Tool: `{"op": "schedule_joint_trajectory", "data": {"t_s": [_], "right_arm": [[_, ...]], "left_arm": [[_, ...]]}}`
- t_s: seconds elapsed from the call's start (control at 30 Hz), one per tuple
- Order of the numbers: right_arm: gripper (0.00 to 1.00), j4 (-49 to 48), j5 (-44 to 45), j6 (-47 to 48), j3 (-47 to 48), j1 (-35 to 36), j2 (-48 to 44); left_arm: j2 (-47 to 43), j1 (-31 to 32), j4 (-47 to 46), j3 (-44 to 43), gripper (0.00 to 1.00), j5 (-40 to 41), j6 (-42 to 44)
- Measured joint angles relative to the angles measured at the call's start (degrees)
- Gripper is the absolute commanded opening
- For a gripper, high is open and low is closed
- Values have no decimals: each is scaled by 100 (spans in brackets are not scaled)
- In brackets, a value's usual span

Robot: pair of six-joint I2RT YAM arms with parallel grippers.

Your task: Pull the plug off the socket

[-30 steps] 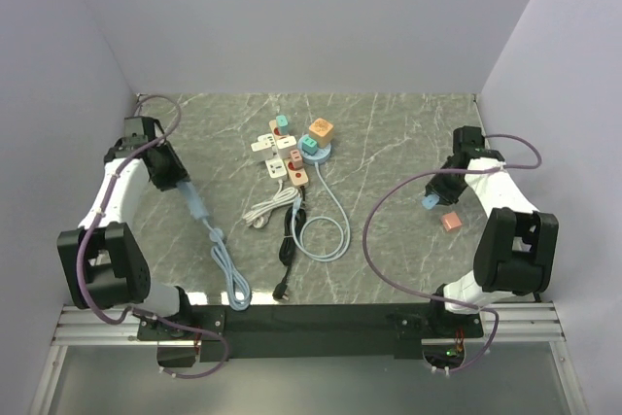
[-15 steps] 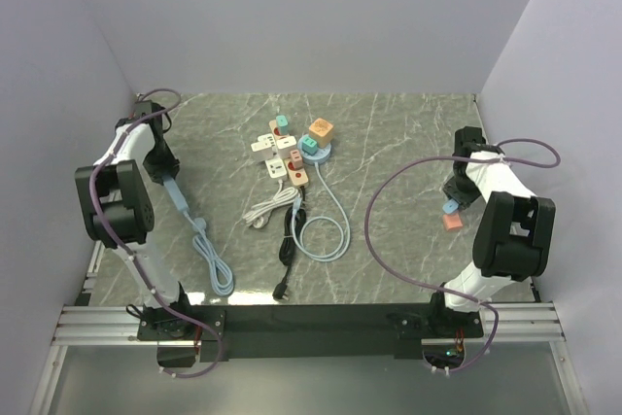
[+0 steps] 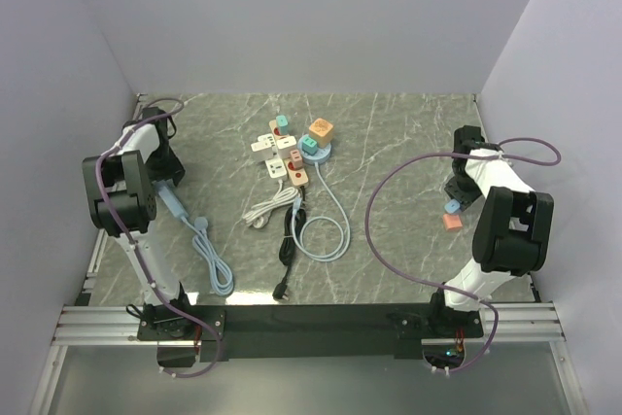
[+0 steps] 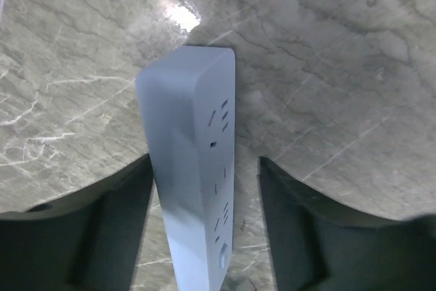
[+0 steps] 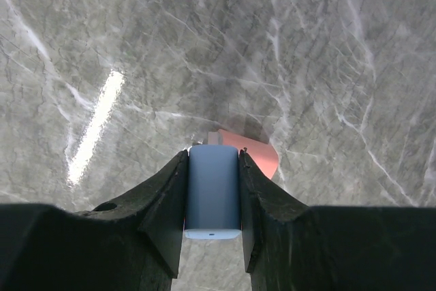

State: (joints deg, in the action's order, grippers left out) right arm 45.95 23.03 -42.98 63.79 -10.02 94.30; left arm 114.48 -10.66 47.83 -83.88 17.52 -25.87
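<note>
Pale blue, the strip point(image 4: 194, 134) lies on the grey marble table point(image 3: 389, 143) at the far left, its socket face turned sideways and its cable point(image 3: 216, 264) trailing toward the near edge. The left gripper point(image 4: 204, 165) straddles the strip's far end with its jaws apart: the wrist view shows bare marble between the right finger point(image 4: 306, 236) and the strip, while the left finger point(image 4: 102, 236) sits just beside the strip's other edge, and I cannot tell whether it touches. No plug sits in the strip's sockets that show. Well apart, at the far right of the table, the right gripper point(image 5: 212, 161) is clamped on a blue plug point(image 5: 212, 192), squeezed upright between both fingers above the marble. Just beyond and under that plug a pink plug point(image 5: 255, 149) lies on the table; the two look close, but whether they touch is hidden. Mid-table, toward the back, a cluster of cream strips point(image 3: 284, 155) carries small coloured plugs, with an orange cube point(image 3: 321, 130) and a teal cube point(image 3: 311, 146) just beside it. White point(image 3: 267, 209), black point(image 3: 289, 240) and light blue point(image 3: 326, 230) cords run from the cluster toward the near edge.
</note>
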Motion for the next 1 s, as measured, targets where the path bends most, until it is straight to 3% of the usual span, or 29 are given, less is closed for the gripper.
{"op": "schedule_joint_trajectory", "data": {"t_s": [0.07,0.1,0.2,0.37,0.6,0.7,0.77,0.87,1.0], "right_arm": [[41,-2,0,-7,-2,0,0],[44,-4,-2,-7,-2,0,0],[54,-9,-15,-13,0,0,39],[65,-4,-20,-20,9,0,210],[70,22,-116,-2,90,0,116],[71,76,-345,105,260,2,-153],[65,-11,-673,348,452,35,-485],[59,-229,-1307,763,608,210,-907],[55,-483,-2253,1405,927,1139,-1038]], "left_arm": [[-2,0,7,0,75,24,-31],[-15,0,4,0,84,28,-37],[-175,11,33,2,99,13,-81],[-986,188,98,15,100,-50,-90],[-2437,529,-35,256,95,-791,-105],[-2887,660,-208,643,77,-1300,-164],[-3034,767,-343,1010,34,-1615,-229],[-3032,846,-695,1572,1,-1991,-402],[-2868,848,-955,2472,1,-2448,-680]]}}
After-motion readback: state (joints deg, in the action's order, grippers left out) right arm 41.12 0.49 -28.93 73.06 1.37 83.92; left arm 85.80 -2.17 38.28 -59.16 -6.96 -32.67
